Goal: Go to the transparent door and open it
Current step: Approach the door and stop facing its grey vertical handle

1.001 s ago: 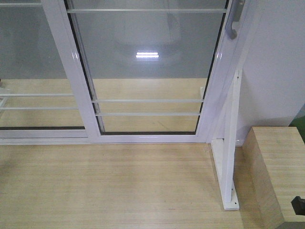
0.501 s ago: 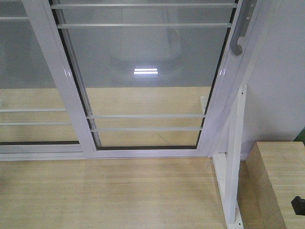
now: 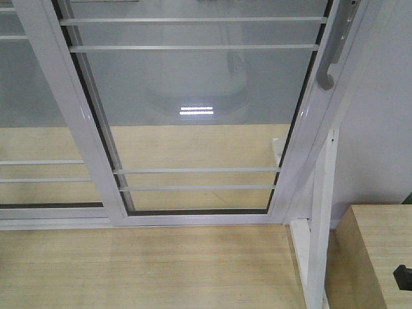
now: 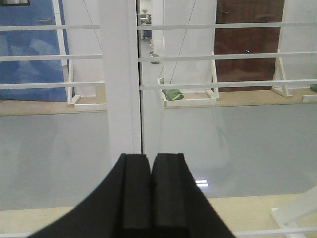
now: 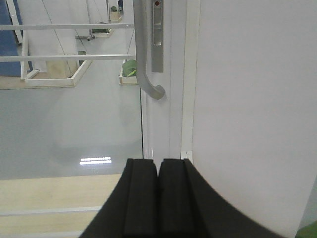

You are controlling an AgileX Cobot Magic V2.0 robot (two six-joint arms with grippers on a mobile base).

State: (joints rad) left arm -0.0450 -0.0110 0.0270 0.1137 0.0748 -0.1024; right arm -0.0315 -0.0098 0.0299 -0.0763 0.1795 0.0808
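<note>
The handle-less glass panel (image 3: 38,96) stands at far left; beside it the transparent door (image 3: 199,84) fills the front view's middle; its grey pull handle (image 3: 329,61) curves down the right edge, next to the white wall (image 3: 380,129); the left end effector (image 4: 151,166) faces the glass, pads pressed together, empty; the right end effector (image 5: 158,168), likewise closed, sits below the handle, apart from it.

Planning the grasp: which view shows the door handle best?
Right wrist view: the handle is close, its curved lower end clear. The front view catches only its lower part at the top edge. The left wrist view misses it.
</note>
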